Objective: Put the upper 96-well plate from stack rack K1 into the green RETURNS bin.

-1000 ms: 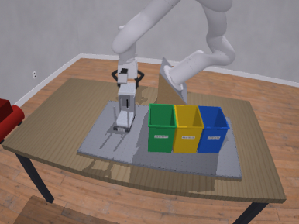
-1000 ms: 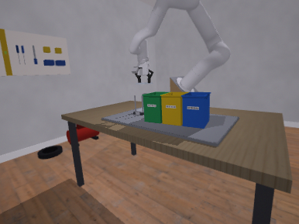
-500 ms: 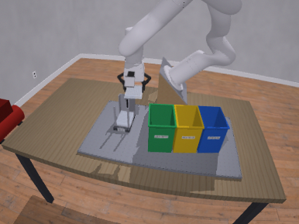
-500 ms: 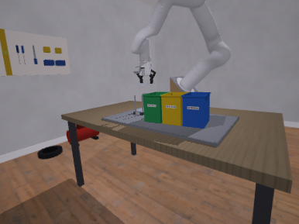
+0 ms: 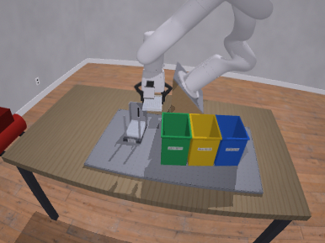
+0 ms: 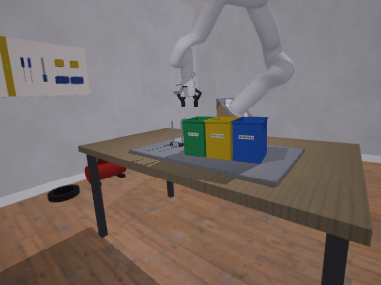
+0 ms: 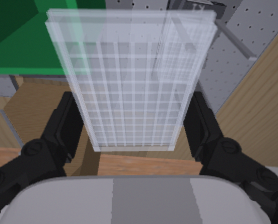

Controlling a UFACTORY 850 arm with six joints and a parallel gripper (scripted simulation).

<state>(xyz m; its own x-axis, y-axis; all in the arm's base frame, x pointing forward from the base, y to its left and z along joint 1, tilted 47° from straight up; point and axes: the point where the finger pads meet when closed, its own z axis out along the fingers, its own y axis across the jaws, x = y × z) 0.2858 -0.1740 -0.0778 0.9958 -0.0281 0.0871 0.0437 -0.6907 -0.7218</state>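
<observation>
- The rack [image 5: 133, 108] stands at the left of the grey mat [image 5: 105, 159], and one plate [image 5: 135, 129] lies low in it; this lower plate should be left alone.
- Just right of the rack and above it, the gripper [image 7: 135, 125] holds the clear plate [image 7: 132, 80] in the air. Its black fingers stand wide apart, pressed against the plate's two long edges, so it is closed on the plate across the short width.
- In the wrist view the plate juts forward from the fingers, level and square to them. Its far end reaches towards the corner of the green bin [image 7: 35, 45].
- The plate looks like thin, clear, moulded plastic: light, stiff enough to keep its shape, but smooth-sided and likely to slip if the squeeze loosens or the arm swings hard.
- The long edges seem the right place to hold it, since the rim there is solid while the gridded face gives nothing to grip. As the hold sits near one end, the free end may act as a lever.
- Right of the gripper stand the green bin [image 5: 176, 138], the yellow bin [image 5: 204, 139] and the blue bin [image 5: 229, 139], side by side and upright.
- The plate is not yet over the green mouth; a drop from above the opening should do.
</observation>
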